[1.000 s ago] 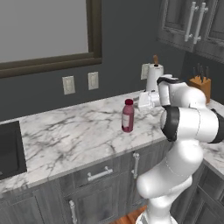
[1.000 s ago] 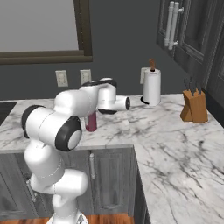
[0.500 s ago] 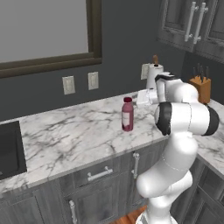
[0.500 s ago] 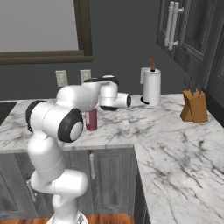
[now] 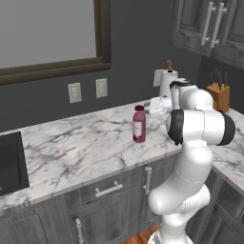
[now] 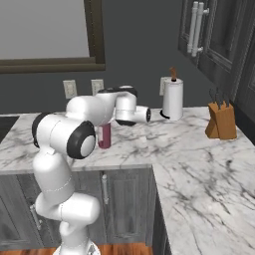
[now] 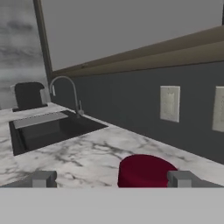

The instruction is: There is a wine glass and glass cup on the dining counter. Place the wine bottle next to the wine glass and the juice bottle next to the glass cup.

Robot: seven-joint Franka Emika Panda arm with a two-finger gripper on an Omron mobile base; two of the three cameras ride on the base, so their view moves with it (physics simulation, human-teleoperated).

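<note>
The juice bottle (image 5: 138, 125), short and pink-red with a dark red cap, stands upright on the marble worktop (image 5: 81, 143). My gripper (image 5: 153, 106) hovers just right of its cap, at cap height, pointing toward it. In the hand view the gripper (image 7: 111, 179) is open, and the red cap (image 7: 146, 170) rises between the two fingertips (image 7: 43, 178), closer to the right-hand one and touching neither. From the right base view the arm hides part of the juice bottle (image 6: 104, 135). The wine bottle, wine glass, glass cup and dining counter are out of view.
A paper towel roll (image 5: 167, 82) stands at the back wall and a knife block (image 5: 218, 95) in the corner to the right. A dark sink (image 7: 48, 129) with a faucet (image 7: 65, 89) lies far left. Wall outlets (image 5: 101, 87) and upper cabinets (image 5: 209, 24) sit above.
The arm's elbow has rolled and the hand has edged slightly closer to the juice bottle's cap. The jaws stay open and the bottle has not moved.
</note>
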